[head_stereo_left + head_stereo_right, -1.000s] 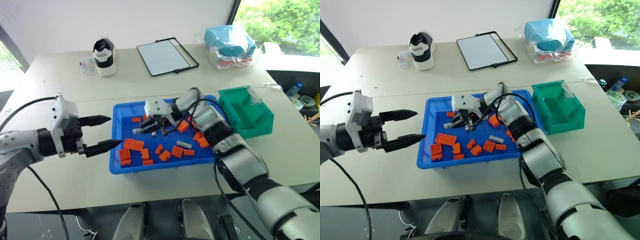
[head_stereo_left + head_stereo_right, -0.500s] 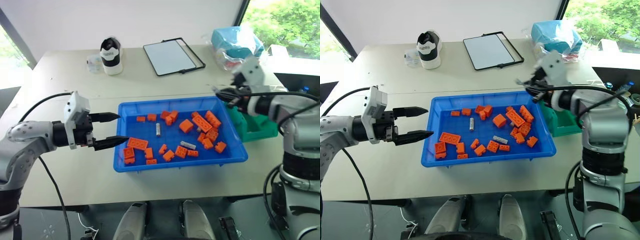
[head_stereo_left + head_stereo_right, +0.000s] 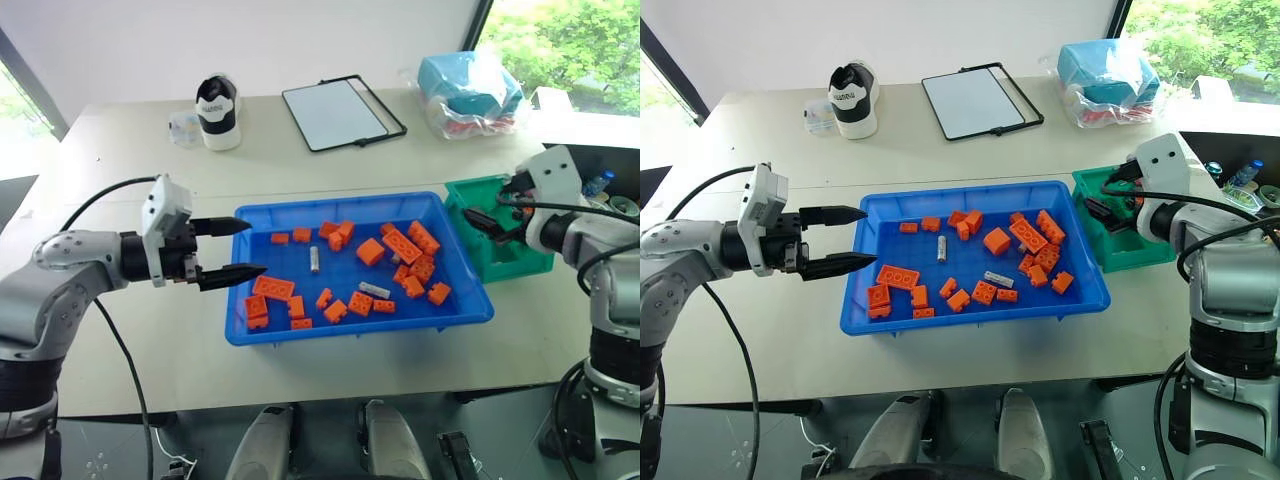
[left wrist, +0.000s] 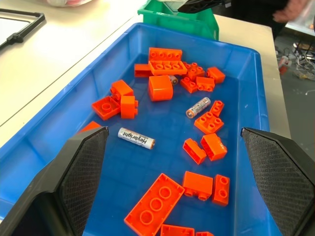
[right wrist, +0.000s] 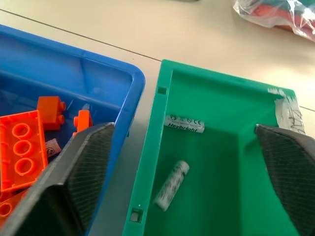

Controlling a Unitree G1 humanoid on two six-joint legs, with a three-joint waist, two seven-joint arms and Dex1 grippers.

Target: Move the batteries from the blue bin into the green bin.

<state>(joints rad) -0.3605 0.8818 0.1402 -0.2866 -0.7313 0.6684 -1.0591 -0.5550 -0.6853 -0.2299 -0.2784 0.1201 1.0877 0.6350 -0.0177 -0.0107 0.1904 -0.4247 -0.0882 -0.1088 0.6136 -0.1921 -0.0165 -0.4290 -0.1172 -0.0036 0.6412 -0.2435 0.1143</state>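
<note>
Right gripper (image 3: 497, 214) hangs agape, empty, over green bin (image 3: 523, 262); left gripper (image 3: 240, 247) agape at blue bin (image 3: 355, 323). Left wrist: three batteries (image 4: 136, 138) remaining, light, rigid, slick; grasp mid-barrel. Right wrist: two delivered

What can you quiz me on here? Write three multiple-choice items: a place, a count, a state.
1. The right gripper is at:
A) the green bin
B) a sink
C) a red bucket

2. Batteries in the green bin:
A) none
B) two
C) five

3. The left gripper is:
A) shut on a brick
B) shut on a battery
C) open, empty

Answers:
1 A, its fingers frame the green bin in the right wrist view.
2 B, two lie on its floor.
3 C, its fingers stand apart with nothing between.
</note>
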